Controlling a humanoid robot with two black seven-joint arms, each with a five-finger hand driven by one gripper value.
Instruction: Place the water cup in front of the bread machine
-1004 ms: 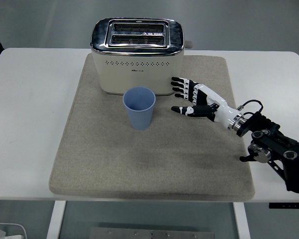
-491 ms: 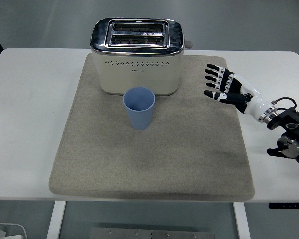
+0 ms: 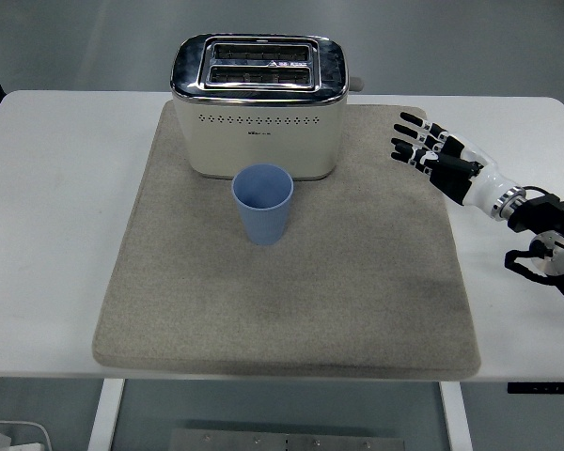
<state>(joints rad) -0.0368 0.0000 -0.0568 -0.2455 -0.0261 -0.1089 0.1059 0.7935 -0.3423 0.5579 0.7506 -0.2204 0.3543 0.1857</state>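
Upright on the beige mat: blue water cup, just in front of the cream toaster, mouth up and free-standing, seemingly already at its goal. Nothing crowding either on the white table. Further right, right robot hand, fingers spread, empty, well apart from the cup.

The right robot hand is showing black fingers with white segments and a white back, narrowing into a silver ring at the wrist. Behind it the black forearm is carrying a round joint and what looks like a thin cable loop.
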